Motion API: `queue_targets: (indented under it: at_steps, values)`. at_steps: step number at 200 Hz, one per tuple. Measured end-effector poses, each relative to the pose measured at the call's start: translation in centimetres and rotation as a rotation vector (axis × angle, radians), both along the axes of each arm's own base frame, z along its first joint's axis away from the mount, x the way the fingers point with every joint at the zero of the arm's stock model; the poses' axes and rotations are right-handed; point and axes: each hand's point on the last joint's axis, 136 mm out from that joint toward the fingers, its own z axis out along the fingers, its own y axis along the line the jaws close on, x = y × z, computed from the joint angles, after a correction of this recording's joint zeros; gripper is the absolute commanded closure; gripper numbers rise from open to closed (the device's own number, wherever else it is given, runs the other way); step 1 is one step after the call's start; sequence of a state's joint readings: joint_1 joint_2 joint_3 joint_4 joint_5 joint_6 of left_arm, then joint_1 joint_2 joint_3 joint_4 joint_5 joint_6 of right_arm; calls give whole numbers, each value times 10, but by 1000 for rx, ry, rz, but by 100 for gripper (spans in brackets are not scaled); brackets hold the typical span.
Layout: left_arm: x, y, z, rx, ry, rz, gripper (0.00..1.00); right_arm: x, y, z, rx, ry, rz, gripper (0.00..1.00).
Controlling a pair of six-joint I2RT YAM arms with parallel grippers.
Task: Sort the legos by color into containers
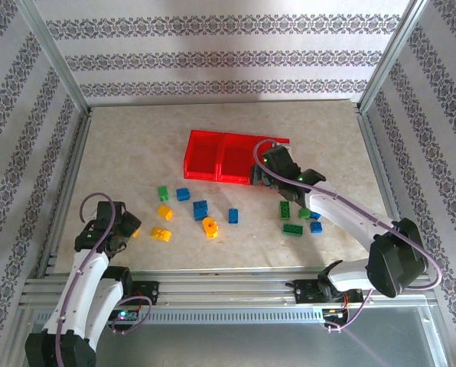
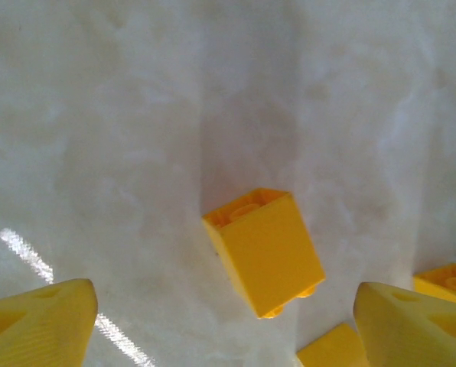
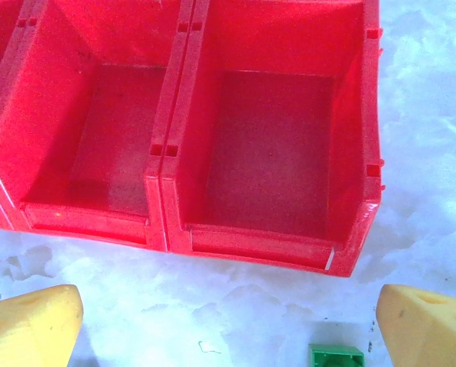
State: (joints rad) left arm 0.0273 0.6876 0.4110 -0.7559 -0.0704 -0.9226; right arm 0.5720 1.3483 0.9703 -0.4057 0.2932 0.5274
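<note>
The red tray (image 1: pixel 201 157) of joined compartments lies at the table's middle back, and its two compartments (image 3: pixel 274 145) in the right wrist view hold nothing. Yellow (image 1: pixel 164 212), blue (image 1: pixel 200 209) and green (image 1: pixel 163 193) legos are scattered in front of it. More green (image 1: pixel 292 230) and blue (image 1: pixel 315 226) ones lie to the right. My right gripper (image 1: pixel 263 167) hovers open at the tray's near right edge, a green brick (image 3: pixel 335 355) just below it. My left gripper (image 2: pixel 228 329) is open above a yellow brick (image 2: pixel 265 248) lying on its side, fingers (image 2: pixel 37 325) well apart.
Two more yellow bricks (image 2: pixel 450 279) lie close to my left gripper's right finger. Metal frame posts (image 1: pixel 56 57) and patterned walls enclose the table. The rail (image 1: pixel 228 283) along the near edge carries both arm bases.
</note>
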Motion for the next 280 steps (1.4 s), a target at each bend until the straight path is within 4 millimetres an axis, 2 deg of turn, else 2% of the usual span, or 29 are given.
queue_targets:
  at_steps: [16,39,61,92,154,228,280]
  values:
    - [0,-2,-7,-11,19,-1,24,-2,-3,4,4,-17,-7,2]
    - [5,-3,-17,-20,47,-5,25,-5,-5,6,23,-32,-19,2]
    - [21,-8,-20,-29,27,-27,24,-6,-6,9,42,-47,-26,2]
    - [24,-12,-32,-31,77,-54,26,-5,-5,13,64,-65,-34,2]
    - [23,-7,-37,10,146,-81,40,-6,-6,11,71,-60,-44,2]
    - [20,-3,-40,60,248,-159,62,-10,-8,8,82,-54,-58,2]
    - [23,-4,-39,85,258,-234,67,-17,-14,-3,78,-34,-74,2]
